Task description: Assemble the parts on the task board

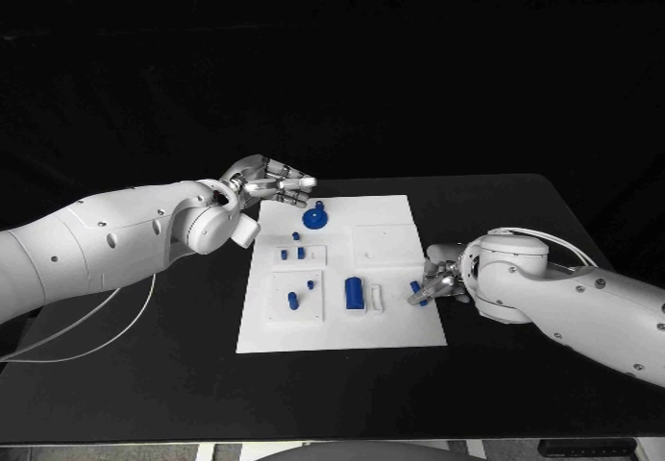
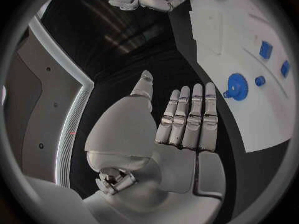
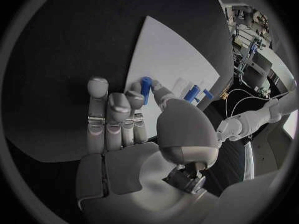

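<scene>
Right hand sits at the right edge of the task board, near side, fingers curled above the plate; right wrist view shows it pinching a small blue peg between thumb and fingertips, peg roughly upright over the board edge, so grasping that part. In the head view the same peg pokes out just beside the fingers. Just left of that hand, a larger blue cylinder lies lengthwise on the board beside a white bar. Further left, a raised white panel carries a short blue pin at its near end and another blue pin further up. Next panel back has two small blue pins side by side, one more blue pin just beyond it. A bare square white panel sits on the right half of the board at about that depth. At the far end, a blue gear with a knob rests on the board. Left hand hovers off the board's far left corner, near the gear but not touching; left wrist view has its fingers straight and together, thumb apart, nothing in it: released.
</scene>
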Motion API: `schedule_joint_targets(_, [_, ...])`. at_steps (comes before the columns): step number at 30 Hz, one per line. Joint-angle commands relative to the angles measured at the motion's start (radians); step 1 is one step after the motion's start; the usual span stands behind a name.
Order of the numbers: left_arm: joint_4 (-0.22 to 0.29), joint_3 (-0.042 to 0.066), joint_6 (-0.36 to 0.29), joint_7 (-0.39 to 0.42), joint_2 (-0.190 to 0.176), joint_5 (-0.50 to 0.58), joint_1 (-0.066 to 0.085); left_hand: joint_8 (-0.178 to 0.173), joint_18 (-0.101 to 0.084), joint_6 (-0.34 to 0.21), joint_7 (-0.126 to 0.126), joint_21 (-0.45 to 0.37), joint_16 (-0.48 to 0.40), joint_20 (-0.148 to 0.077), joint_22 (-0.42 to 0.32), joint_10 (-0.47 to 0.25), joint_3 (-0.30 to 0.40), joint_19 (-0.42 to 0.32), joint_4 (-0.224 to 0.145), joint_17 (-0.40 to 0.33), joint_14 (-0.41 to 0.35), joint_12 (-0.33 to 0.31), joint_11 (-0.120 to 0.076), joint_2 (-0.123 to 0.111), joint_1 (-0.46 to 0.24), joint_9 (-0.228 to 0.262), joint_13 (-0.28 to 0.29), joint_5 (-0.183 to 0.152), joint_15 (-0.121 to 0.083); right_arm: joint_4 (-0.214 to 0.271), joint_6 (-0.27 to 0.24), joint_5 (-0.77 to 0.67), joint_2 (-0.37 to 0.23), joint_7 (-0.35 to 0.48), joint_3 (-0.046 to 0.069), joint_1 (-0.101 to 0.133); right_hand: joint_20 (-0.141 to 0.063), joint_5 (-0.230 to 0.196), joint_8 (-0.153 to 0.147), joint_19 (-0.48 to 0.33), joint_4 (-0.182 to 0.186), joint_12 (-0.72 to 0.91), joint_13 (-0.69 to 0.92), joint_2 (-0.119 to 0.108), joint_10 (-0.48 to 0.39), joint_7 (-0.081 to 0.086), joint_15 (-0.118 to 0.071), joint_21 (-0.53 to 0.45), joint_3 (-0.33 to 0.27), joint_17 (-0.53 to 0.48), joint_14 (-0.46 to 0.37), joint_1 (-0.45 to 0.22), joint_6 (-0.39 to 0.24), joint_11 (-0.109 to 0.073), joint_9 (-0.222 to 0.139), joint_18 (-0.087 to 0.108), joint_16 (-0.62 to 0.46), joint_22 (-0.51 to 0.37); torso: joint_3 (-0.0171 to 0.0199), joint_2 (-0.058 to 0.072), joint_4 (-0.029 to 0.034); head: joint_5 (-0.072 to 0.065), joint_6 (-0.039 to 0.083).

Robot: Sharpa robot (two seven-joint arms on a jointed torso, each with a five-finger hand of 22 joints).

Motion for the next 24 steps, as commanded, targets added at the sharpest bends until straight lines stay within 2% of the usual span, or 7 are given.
schedule_joint_targets(1, [0.004, 0.001, 0.039, -0.002, 0.001, -0.013, 0.001, 0.003, -0.001, -0.007, 0.001, -0.007, -0.002, -0.001, 0.000, -0.007, 0.001, -0.007, 0.010, 0.001, -0.006, 0.001, -0.002, -0.006, -0.002, 0.001, 0.001, -0.004, 0.001, -0.009, 0.036, -0.060, 0.001, -0.024, -0.011, -0.011, 0.002, -0.006, -0.001, -0.006, -0.004, 0.000, 0.002, -0.006, -0.004, 0.025, 0.006, -0.005, 0.016, 0.000, -0.001, 0.005, -0.039, 0.007, -0.632, -0.001, -0.003, 0.061, -0.0006, -0.001, -0.0001, 0.002, 0.000])
schedule_joint_targets(6, [0.004, 0.001, 0.044, -0.005, 0.000, -0.017, 0.001, 0.003, -0.001, -0.008, 0.001, -0.007, -0.003, -0.001, 0.000, -0.007, 0.003, -0.007, 0.026, 0.001, -0.005, 0.001, -0.002, -0.009, -0.008, 0.001, 0.001, -0.003, 0.001, -0.015, 0.040, -0.067, 0.006, -0.026, -0.021, -0.011, 0.010, 0.007, -0.001, -0.005, -0.019, 0.005, 0.005, -0.003, -0.008, 0.038, 0.011, -0.009, 0.045, -0.001, -0.001, 0.003, -0.065, 0.014, -0.700, 0.006, -0.005, 0.061, -0.0005, -0.002, -0.0016, 0.001, 0.002])
schedule_joint_targets(9, [0.005, 0.001, 0.046, -0.007, 0.000, -0.017, 0.001, 0.003, -0.001, -0.008, 0.001, -0.007, -0.003, -0.001, 0.000, -0.007, 0.003, -0.007, 0.027, 0.001, -0.005, 0.001, -0.002, -0.009, -0.010, 0.001, 0.001, -0.004, 0.001, -0.020, 0.048, -0.067, 0.009, -0.025, -0.028, -0.011, 0.016, 0.054, -0.001, -0.004, -0.051, 0.009, 0.002, 0.001, -0.013, 0.043, 0.014, -0.011, 0.058, -0.001, -0.001, -0.012, -0.066, 0.017, -0.789, 0.012, -0.004, 0.062, -0.0008, -0.001, -0.0009, 0.000, 0.003])
schedule_joint_targets(14, [0.006, 0.001, 0.048, -0.009, 0.000, -0.018, 0.001, 0.003, -0.001, -0.009, 0.001, -0.007, -0.003, -0.001, 0.000, -0.006, 0.004, -0.007, 0.034, 0.001, -0.005, 0.001, -0.002, -0.010, -0.013, 0.001, 0.001, -0.003, 0.001, -0.034, 0.051, -0.058, 0.019, -0.021, -0.044, -0.011, 0.015, 0.265, -0.001, -0.005, -0.085, 0.009, 0.000, 0.012, -0.019, 0.051, 0.014, -0.013, 0.081, -0.001, -0.002, -0.016, -0.080, 0.018, -0.841, 0.013, -0.005, 0.062, 0.0018, 0.001, -0.0003, 0.002, 0.003])
schedule_joint_targets(16, [0.006, 0.001, 0.049, -0.011, 0.000, -0.018, 0.001, 0.003, -0.001, -0.009, 0.001, -0.007, -0.003, -0.001, 0.000, -0.006, 0.004, -0.007, 0.034, 0.001, -0.005, 0.001, -0.002, -0.010, -0.013, 0.001, 0.001, -0.003, 0.001, -0.040, 0.048, -0.041, 0.023, -0.019, -0.048, -0.011, 0.013, 0.420, -0.001, -0.006, -0.129, 0.010, 0.001, 0.025, -0.024, 0.056, 0.013, -0.010, 0.134, -0.001, -0.002, -0.009, -0.085, 0.017, -0.869, 0.014, -0.005, 0.064, 0.0025, 0.002, 0.0009, 0.003, 0.001])
schedule_joint_targets(22, [0.006, 0.001, 0.051, -0.015, -0.002, -0.018, 0.001, 0.002, -0.001, -0.011, 0.002, -0.007, -0.003, -0.001, 0.000, -0.007, 0.004, -0.006, 0.035, 0.001, -0.005, 0.001, -0.001, -0.010, -0.014, 0.001, 0.001, -0.003, 0.001, -0.047, 0.059, 0.021, 0.025, -0.015, -0.052, -0.011, 0.007, 0.611, -0.001, -0.027, -0.258, 0.008, -0.002, 0.047, -0.030, 0.067, 0.011, 0.043, 0.347, 0.001, -0.006, -0.070, -0.084, 0.016, -0.944, 0.028, -0.005, 0.068, -0.0001, 0.000, 0.0014, 0.005, -0.002])
schedule_joint_targets(24, [0.006, 0.001, 0.052, -0.016, -0.003, -0.018, 0.001, 0.002, -0.001, -0.011, 0.002, -0.007, -0.003, -0.001, 0.000, -0.007, 0.004, -0.006, 0.035, 0.001, -0.005, 0.001, -0.001, -0.010, -0.014, 0.001, 0.001, -0.003, 0.001, -0.049, 0.066, 0.040, 0.025, -0.013, -0.053, -0.011, 0.006, 0.644, 0.000, -0.047, -0.280, 0.008, -0.003, 0.056, -0.030, 0.068, 0.009, 0.090, 0.405, 0.001, -0.007, -0.105, -0.080, 0.016, -0.960, 0.034, -0.006, 0.067, 0.0004, 0.000, 0.0002, 0.006, -0.003])
